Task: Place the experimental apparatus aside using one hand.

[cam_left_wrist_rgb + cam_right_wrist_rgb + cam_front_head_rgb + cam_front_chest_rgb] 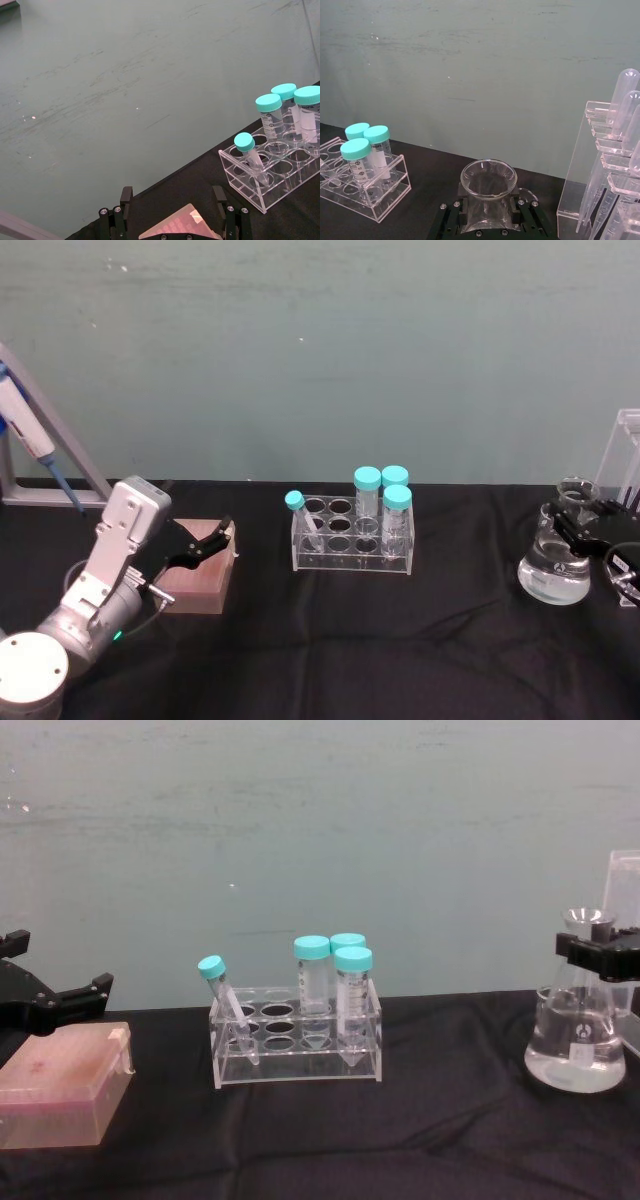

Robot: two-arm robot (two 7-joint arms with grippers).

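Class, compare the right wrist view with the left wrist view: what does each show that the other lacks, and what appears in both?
Right wrist view alone: the right end effector closed round the neck of the conical flask, with the acrylic pipette stand beside it.

Left wrist view alone: the left end effector, open, above a pink box, and a small capped tube leaning in the rack.

Shared: the clear tube rack holding three teal-capped tubes, the black cloth and the green wall.

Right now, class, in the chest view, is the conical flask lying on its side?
No. The conical flask is held upright just above the black table, with the right gripper closed around its neck.
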